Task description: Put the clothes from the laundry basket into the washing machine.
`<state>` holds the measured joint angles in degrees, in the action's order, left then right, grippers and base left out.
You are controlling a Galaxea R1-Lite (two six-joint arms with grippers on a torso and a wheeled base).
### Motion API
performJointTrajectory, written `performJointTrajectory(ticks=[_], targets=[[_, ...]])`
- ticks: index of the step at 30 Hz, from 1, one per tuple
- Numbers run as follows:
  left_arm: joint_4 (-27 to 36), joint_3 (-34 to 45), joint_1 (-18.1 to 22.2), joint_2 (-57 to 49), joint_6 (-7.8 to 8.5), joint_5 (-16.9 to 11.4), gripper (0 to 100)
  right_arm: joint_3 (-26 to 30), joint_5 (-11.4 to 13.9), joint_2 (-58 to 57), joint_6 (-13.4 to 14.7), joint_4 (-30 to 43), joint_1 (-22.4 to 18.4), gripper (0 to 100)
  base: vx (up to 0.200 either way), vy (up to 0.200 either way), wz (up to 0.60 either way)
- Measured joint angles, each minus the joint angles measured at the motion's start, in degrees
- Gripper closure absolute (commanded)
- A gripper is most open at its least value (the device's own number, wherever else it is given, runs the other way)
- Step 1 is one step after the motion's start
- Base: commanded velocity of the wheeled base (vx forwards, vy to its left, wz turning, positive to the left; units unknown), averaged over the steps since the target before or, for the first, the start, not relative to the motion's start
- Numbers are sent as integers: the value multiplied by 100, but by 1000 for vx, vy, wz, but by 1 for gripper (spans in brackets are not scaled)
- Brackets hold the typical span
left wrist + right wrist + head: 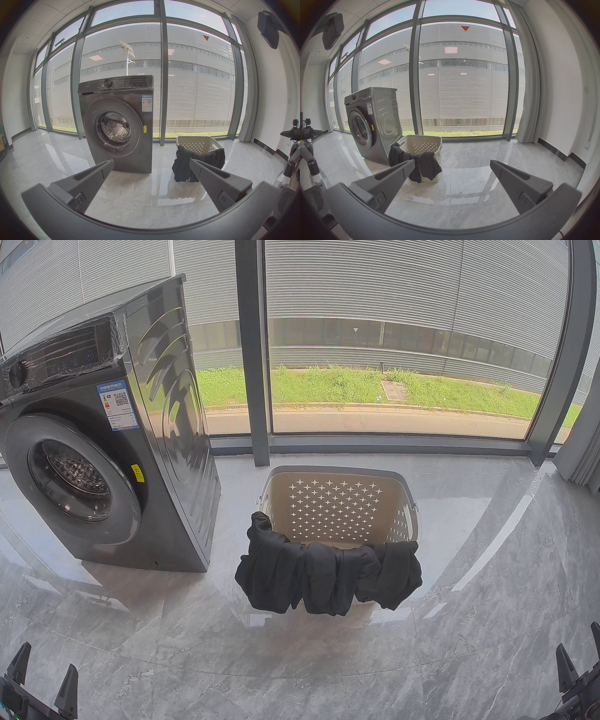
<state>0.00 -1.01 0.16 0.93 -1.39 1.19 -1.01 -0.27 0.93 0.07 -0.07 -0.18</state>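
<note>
both hands low, both empty: we see the left hand [48,657] at the lower left corner of the head view and the right hand [578,637] at the lower right, each with its fingers spread wide and nothing between them. the wrist views agree, showing the left hand [150,162] and the right hand [451,162] gaping over bare floor [300,665].

the clothes [328,577], a dark bundle, hang over the near rim of the basket [340,472] at the frame's centre, up and inward from both hands. their long axis runs left to right along that rim, spilling down the outer wall toward the floor. neither hand is clearly nearer, though we judge the right a shade closer.

the washer [169,427] stands at the upper left, its round port [78,477] facing the lower left. its side is near the basket's left wall, so the left arm is on the loading side. whether a door covers the drum we cannot tell.

open floor lies between hands and basket. a window pillar [253,352] stands behind.
</note>
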Motion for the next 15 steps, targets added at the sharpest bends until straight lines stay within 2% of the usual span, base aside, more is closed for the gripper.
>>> performJointTrajectory(ticks=[11,15], targets=[[0,0,0,0,-6,2,0,0,0,0,2,0,2,0,0,0,0],[0,0,5,0,-6,-7,0,0,0,0,2,0,5,0,200,0,0]])
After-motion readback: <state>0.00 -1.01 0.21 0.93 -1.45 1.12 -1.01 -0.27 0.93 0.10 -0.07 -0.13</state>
